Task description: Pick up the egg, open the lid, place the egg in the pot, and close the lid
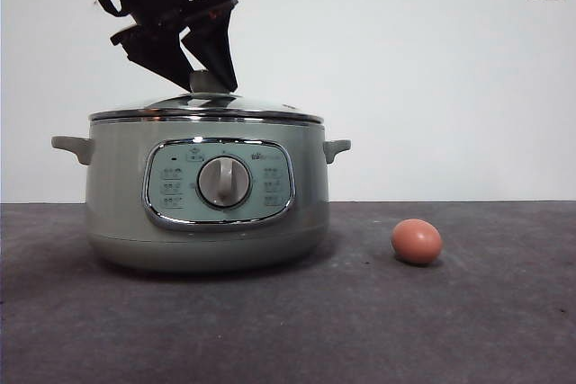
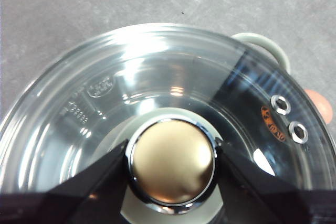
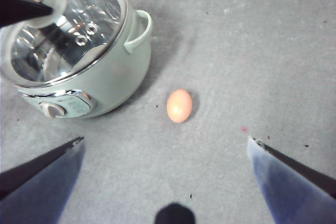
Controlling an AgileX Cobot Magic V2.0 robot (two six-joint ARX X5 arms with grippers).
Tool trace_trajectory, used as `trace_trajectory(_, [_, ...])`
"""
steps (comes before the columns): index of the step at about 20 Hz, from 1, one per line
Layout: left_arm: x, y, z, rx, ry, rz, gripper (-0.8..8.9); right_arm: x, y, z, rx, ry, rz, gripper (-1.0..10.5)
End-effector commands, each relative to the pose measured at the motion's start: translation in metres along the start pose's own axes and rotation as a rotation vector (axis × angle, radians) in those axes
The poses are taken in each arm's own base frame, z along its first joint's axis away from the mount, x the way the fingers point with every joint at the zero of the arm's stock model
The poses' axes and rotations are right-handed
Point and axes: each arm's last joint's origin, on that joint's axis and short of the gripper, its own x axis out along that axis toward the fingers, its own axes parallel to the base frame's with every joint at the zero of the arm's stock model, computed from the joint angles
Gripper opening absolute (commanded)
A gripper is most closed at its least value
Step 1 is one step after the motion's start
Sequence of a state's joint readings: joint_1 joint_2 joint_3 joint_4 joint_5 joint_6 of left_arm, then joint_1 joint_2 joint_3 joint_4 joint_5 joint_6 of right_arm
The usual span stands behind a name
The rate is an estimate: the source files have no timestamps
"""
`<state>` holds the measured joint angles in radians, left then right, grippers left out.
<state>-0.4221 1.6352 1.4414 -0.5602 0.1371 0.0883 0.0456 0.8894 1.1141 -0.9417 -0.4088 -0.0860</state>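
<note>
My left pincer (image 2: 172,162) was clamped on the knob (image 2: 172,160) of the glass lid (image 2: 105,103), one jaw on each side, the lid seated on the sage-green pot (image 1: 117,195). My right pincer (image 3: 165,148) hung wide open above the grey bench (image 3: 252,51). The egg (image 3: 179,105) lay on the bench beside the pot, apart from it.

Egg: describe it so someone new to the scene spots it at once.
Find the big sage-green pot on the dark table, glass lid on, with the left gripper closed around its knob. Beside the pot, apart from it, on the side away from that arm, lies the egg. It is the only small brown-orange oval, lying loose on the tabletop.
</note>
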Motion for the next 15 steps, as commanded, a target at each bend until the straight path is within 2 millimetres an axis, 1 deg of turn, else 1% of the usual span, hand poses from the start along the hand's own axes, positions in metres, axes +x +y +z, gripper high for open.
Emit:
trace_trajectory(1, [-0.028, -0.004, 0.008, 0.003, -0.082, 0.004, -0.08, 0.002, -0.001, 0.002, 0.008, 0.002, 0.004, 5.6])
trace_trajectory(5, [-0.066, -0.008, 0.013, 0.014, -0.168, 0.013, -0.08, 0.013, -0.006, 0.004, 0.023, 0.037, 0.008, 5.6])
trace_trajectory(8, [-0.107, -0.014, 0.01, 0.02, -0.214, 0.019, -0.08, 0.032, -0.007, 0.011, 0.008, 0.063, 0.036, 5.6])
trace_trajectory(11, [-0.154, -0.016, 0.0, 0.016, -0.267, 0.047, -0.08, 0.064, -0.006, 0.018, 0.002, 0.113, 0.081, 5.6])
trace_trajectory(14, [-0.2, -0.016, -0.022, -0.012, -0.263, 0.131, -0.08, 0.109, -0.003, 0.022, -0.036, 0.182, 0.058, 5.6])
trace_trajectory(15, [-0.212, -0.016, -0.028, -0.021, -0.267, 0.156, -0.08, 0.122, -0.002, 0.022, -0.045, 0.203, 0.049, 5.6])
